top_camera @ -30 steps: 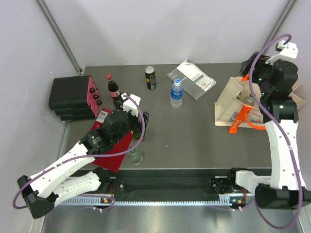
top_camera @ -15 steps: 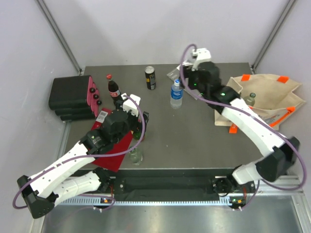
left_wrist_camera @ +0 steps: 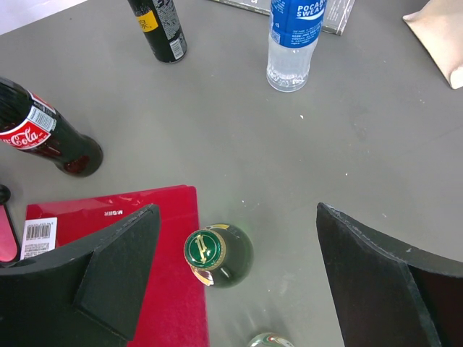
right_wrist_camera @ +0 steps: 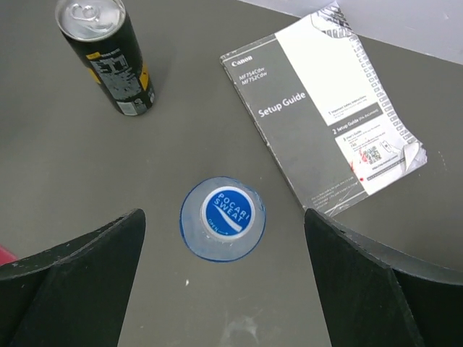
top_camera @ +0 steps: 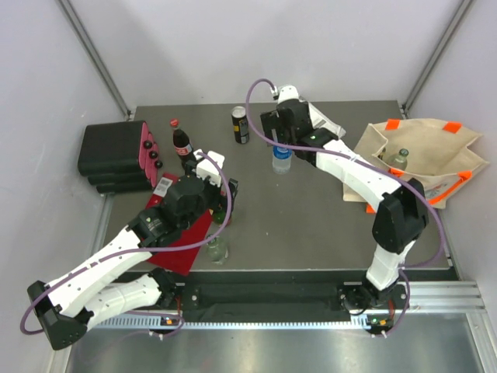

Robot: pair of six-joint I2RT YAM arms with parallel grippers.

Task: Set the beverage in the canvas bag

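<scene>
The right hand [top_camera: 278,134] has swung from the canvas bag [top_camera: 435,159] to hover, spread wide, over the water bottle [right_wrist_camera: 223,219]. The left hand [left_wrist_camera: 237,210] stays spread too.

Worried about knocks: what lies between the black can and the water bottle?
Nothing; the right wrist view shows bare table between the black can and the water bottle.

Upright Pocari bottle [right_wrist_camera: 222,219] mid-table; open canvas bag [top_camera: 456,155] far right
</scene>
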